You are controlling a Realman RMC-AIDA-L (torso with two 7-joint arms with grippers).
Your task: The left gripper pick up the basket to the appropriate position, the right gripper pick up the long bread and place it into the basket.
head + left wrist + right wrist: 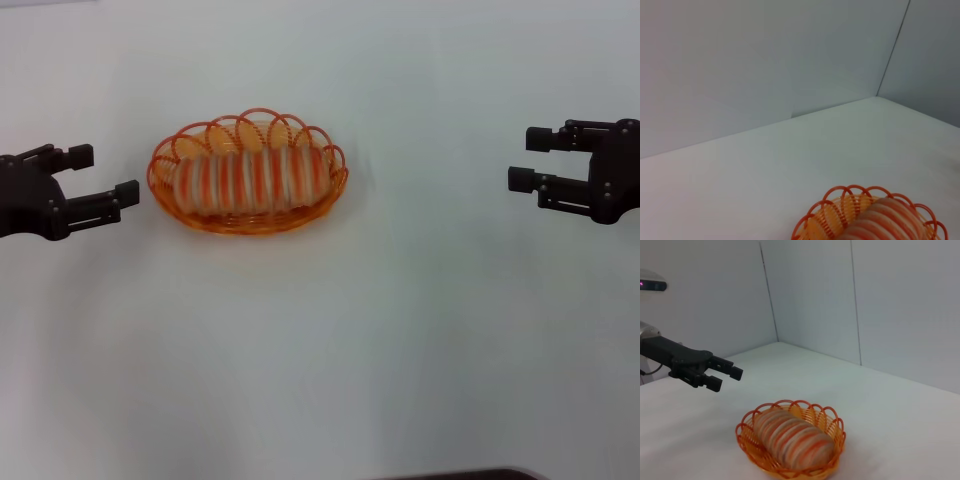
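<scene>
The orange wire basket (330, 195) sits on the white table, left of centre. The long bread (250, 180) lies inside it, lengthwise. My left gripper (104, 175) is open and empty, just left of the basket and apart from it. My right gripper (525, 160) is open and empty, far to the right of the basket. The right wrist view shows the basket (747, 440) with the bread (792, 439) in it and the left gripper (726, 378) beyond it. The left wrist view shows the basket rim (835, 192) and one end of the bread (887, 220).
The white table (380, 340) spreads all around the basket. Grey walls (840, 305) stand behind the table. A dark edge (460, 474) shows at the bottom of the head view.
</scene>
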